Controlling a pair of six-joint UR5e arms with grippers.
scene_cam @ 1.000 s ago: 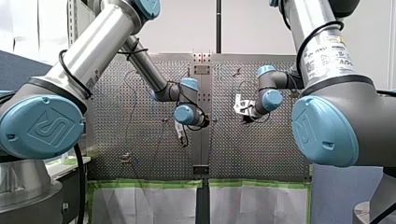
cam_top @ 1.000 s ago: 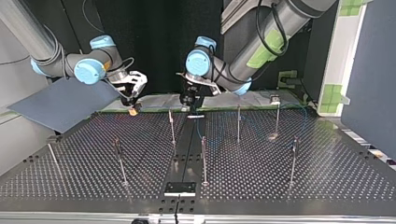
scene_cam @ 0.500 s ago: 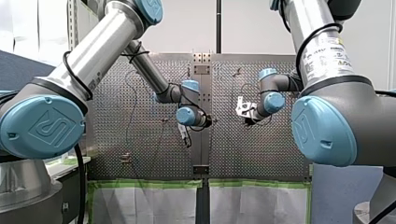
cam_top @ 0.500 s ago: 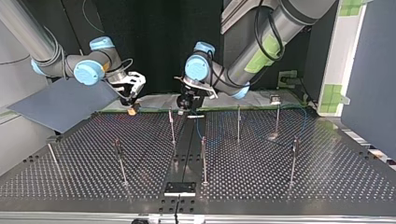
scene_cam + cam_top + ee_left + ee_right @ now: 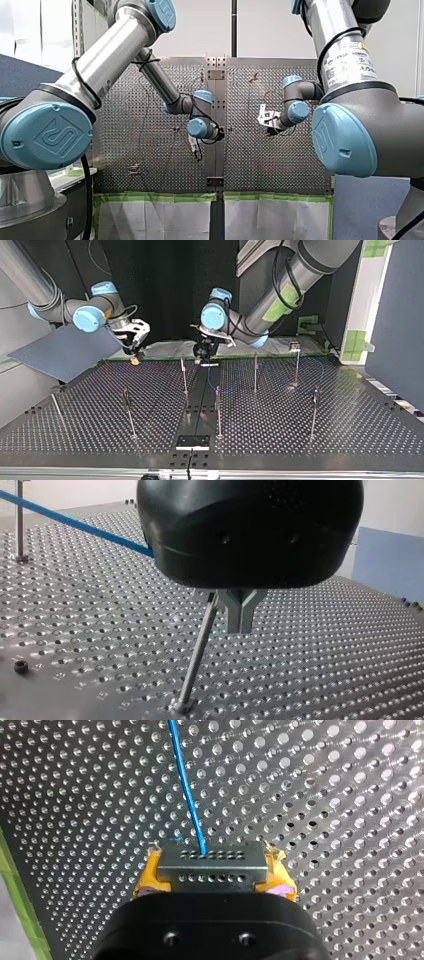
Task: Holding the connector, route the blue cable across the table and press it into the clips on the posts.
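**Blue cable [image 5: 186, 785] and connector [image 5: 212, 865] during routing.** The connector, a small grey block with rows of holes, was clamped by its two ends between the yellow pads [image 5: 149, 876] of the robot's right gripper [image 5: 212, 872]. The fingers were closed only as far as the block's width. The cable left the block's face and ran in a straight line, apparently taut, just above the perforated tabletop [image 5: 325, 795].

The cable looked thin, light and flexible. It would probably sag or curl wherever tension was lost, and a hard pull could strain its joint with the block. The rigid connector was judged the sound place to hold. The strand itself would suit only a light pinch near a post.

In the left wrist view the cable passed behind the body of the left gripper [image 5: 240, 625]. That gripper's metal fingers [image 5: 234, 612] met at their tips with nothing visible between them, just beside a slim steel post [image 5: 200, 647]. In the top view more posts [image 5: 255, 372] stood across the tabletop. Their clips were too small to make out.
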